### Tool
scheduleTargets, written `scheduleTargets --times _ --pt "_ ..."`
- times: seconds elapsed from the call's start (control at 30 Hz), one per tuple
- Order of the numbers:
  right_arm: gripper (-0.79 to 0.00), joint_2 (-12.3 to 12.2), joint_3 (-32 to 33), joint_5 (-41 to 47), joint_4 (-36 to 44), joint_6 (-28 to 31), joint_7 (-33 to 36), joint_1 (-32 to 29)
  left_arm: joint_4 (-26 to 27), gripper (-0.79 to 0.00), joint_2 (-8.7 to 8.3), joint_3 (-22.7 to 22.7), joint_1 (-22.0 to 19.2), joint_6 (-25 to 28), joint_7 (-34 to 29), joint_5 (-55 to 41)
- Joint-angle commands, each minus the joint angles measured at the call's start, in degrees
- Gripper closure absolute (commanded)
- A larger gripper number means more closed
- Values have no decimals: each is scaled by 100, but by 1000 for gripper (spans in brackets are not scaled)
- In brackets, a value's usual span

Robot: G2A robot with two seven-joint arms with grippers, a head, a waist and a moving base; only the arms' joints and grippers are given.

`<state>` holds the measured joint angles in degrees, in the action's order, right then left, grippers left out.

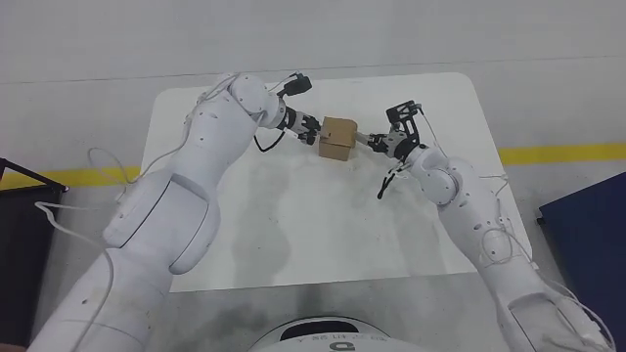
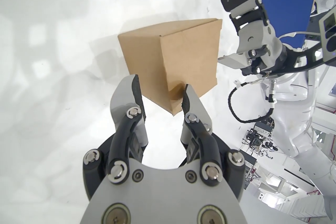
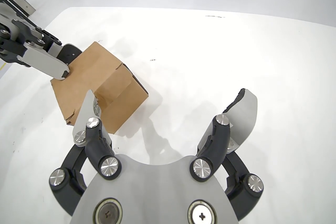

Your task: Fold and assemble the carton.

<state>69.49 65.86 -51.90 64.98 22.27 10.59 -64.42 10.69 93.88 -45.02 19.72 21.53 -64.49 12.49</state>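
Held tilted over the table (image 1: 293,235) between the arms, the light, dent-prone carton (image 1: 337,138) is pinched at 1 corner by the left gripper (image 2: 160,97). The right gripper (image 3: 166,104) gapes beside it. Flat panels probably give a safer hold.

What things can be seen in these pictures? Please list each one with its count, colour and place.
carton: 1, brown, over the far middle of the table, between the two grippers.
table: 1, white, under both arms.
floor line: 1, yellow, on the grey floor, running to both sides of the table.
panel: 1, blue, on the floor to the right of the table.
dark object: 1, black, on the floor to the left of the table; kind unclear.
left gripper: 1, silver and black, closed on a carton corner.
right gripper: 1, silver and black, open, one finger against the carton's other side.
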Motion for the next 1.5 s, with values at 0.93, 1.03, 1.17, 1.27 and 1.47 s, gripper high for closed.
scheduleTargets --times 0.93,1.03,1.17,1.27,1.47 --pt "-785 1 1 -135 140 227 122 -61 -19 -357 26 -87 -37 294 -78 -15" --pt "-785 -31 129 -119 293 205 97 -164 -58 -785 -3 -129 -47 382 -86 -62" --pt "-785 -53 221 -119 457 142 97 -246 -91 -785 -51 -202 -41 466 -54 -155" --pt "-785 -45 200 -131 493 83 94 -243 -105 -785 -94 -270 -35 512 37 -239" --pt "-785 -17 140 -190 523 -69 -11 -192 -106 -785 -179 -380 5 556 260 -350"
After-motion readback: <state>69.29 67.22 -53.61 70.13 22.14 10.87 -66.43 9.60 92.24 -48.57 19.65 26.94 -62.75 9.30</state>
